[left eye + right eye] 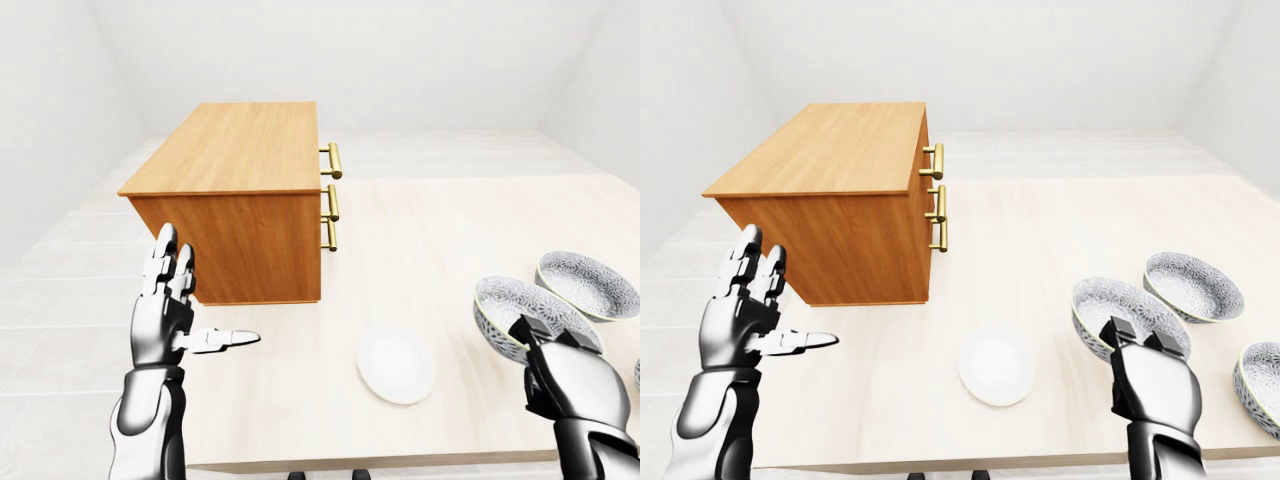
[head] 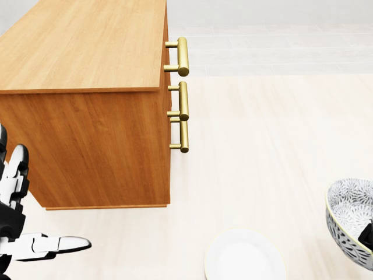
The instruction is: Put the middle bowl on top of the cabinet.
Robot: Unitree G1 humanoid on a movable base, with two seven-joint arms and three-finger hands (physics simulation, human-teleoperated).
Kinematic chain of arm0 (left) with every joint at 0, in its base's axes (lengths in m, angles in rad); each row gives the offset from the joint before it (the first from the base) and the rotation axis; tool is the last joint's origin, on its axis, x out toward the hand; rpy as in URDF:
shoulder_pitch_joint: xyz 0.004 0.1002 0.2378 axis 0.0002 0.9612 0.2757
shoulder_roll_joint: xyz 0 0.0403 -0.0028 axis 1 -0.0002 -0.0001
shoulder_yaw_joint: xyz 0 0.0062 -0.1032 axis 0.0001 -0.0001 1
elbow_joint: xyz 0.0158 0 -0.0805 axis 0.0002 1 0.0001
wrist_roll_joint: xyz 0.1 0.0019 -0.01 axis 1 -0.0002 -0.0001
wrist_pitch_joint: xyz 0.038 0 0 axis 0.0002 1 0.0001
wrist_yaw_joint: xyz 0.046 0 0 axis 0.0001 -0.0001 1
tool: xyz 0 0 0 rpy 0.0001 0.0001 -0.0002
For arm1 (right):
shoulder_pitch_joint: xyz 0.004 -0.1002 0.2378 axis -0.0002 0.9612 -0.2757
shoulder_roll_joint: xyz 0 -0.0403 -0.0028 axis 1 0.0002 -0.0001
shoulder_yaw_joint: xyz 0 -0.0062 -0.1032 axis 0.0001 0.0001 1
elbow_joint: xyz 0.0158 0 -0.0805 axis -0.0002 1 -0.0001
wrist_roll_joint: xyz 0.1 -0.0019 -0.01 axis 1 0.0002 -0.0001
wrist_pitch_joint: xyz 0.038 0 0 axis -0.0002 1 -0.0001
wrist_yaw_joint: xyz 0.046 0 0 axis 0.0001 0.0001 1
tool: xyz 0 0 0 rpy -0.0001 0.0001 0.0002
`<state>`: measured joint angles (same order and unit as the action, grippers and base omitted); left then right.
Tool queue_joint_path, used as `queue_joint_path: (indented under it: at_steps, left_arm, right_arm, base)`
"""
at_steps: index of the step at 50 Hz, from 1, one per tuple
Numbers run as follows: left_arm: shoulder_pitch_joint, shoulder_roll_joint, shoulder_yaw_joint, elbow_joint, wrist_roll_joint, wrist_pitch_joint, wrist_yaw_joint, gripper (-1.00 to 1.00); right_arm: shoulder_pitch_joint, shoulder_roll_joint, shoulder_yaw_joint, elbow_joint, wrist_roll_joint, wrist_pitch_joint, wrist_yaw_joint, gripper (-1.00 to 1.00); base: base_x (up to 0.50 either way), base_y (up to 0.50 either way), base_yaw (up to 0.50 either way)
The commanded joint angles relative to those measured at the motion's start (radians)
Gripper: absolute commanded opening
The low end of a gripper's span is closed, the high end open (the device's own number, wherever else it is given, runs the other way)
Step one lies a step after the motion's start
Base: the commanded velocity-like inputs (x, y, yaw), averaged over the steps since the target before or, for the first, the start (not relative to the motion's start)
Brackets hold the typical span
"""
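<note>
In the left-eye view, the middle bowl (image 1: 515, 305) is seen near the right edge, above the table (image 1: 440, 230). It is round, so no long axis is defined. Its opening faces upward and is tipped slightly toward the view's right, and only its grey-patterned lining is seen inside. Its lower rim is gripped by the right hand (image 1: 570, 375), whose fingers are curled tightly over the rim. A far bowl (image 1: 588, 283) stands upright just beside it, toward the upper right. A white plate (image 1: 395, 365) lies flat on the table, to the left of the held bowl and apart from it. The cabinet (image 1: 240, 190) stands on the table at the upper left, well apart from the bowl, with brass handles (image 1: 330, 190) on its right face. The left hand (image 1: 165, 315) is held upright below the cabinet. Its fingers are spread and extended upward, its thumb points to the view's right, and nothing is touched by it. In the head view, the held bowl is cut by the right edge, and its tilt is clearer, with the outer wall showing beneath the rim. Only a dark sliver of the right hand is visible there. In the right-eye view, a third bowl (image 1: 1262, 385) is shown at the right edge, so the held bowl lies leftmost of the three.
</note>
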<state>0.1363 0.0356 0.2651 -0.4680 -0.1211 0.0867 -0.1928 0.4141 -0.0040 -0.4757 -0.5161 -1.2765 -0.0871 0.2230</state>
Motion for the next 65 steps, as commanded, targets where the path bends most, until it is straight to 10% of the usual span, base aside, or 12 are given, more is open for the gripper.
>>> queue_joint_path:
  at_steps: [1, 3, 29, 50, 65]
  left_arm:
    - [0.008, -0.003, 0.004, -0.009, -0.005, 0.001, -0.007, 1.0]
    - [0.011, -0.005, 0.0, -0.003, 0.0, -0.003, -0.009, 1.0]
    - [0.024, -0.011, -0.005, -0.036, 0.005, 0.001, -0.012, 1.0]
    - [0.037, -0.015, 0.027, -0.058, -0.009, 0.001, -0.034, 1.0]
    - [0.036, -0.016, 0.031, -0.028, -0.01, -0.005, -0.042, 1.0]
  right_arm:
    - [-0.066, 0.009, -0.012, -0.119, 0.048, 0.0, 0.118, -1.0]
    - [-0.177, -0.006, 0.028, -0.154, 0.105, 0.0, 0.241, -1.0]
    - [-0.506, -0.17, 0.231, -0.115, 0.15, 0.0, 0.389, -1.0]
    - [-0.829, -0.292, 0.281, 0.049, 0.163, 0.174, 0.475, -1.0]
    - [-1.075, -0.31, 0.337, 0.255, 0.226, 0.174, 0.475, -1.0]
  base:
    - [0.0, 0.0, 0.0]
    - [0.0, 0.0, 0.0]
    - [0.0, 0.0, 0.0]
    - [0.0, 0.0, 0.0]
    - [0.0, 0.0, 0.0]
